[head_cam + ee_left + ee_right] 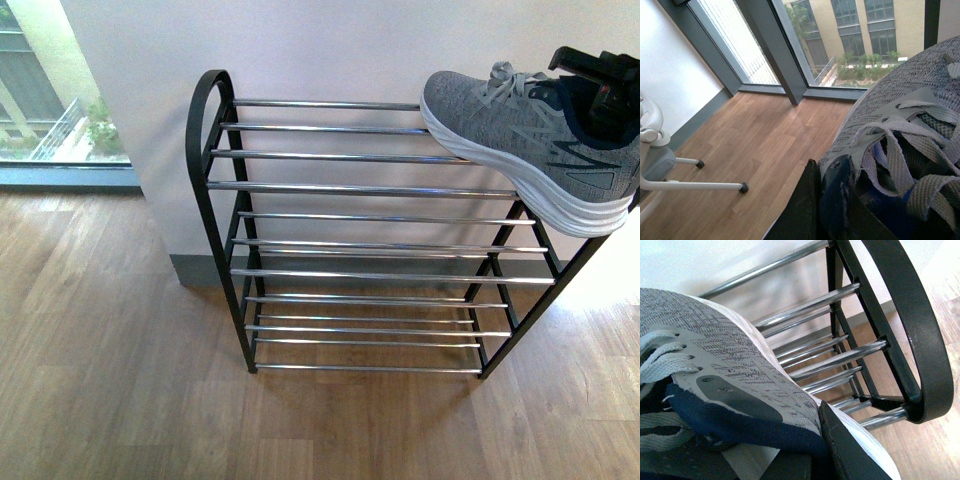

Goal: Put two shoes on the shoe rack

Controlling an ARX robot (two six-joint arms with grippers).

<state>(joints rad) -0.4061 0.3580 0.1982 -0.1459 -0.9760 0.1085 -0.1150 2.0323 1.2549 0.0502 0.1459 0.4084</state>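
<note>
**Front view:** we see soft, even daylight from the window (pixel 50 100) at far left. The wall (pixel 330 50) is nearly washed out, and the chrome bars of the shoe rack (pixel 350 190) carry thin highlights.

**Left wrist view:** some window panes glare white, while the nearest part of the shoe (pixel 900 125) falls dark and soft.

**Right wrist view:** we note a pale sheen on the rack's black end and faint, blurred bar shadows on the bright wall.

Grey sneaker (pixel 520 140) in the right gripper (pixel 600 98), toe over the shoe rack (pixel 197 170) top tier.
</note>
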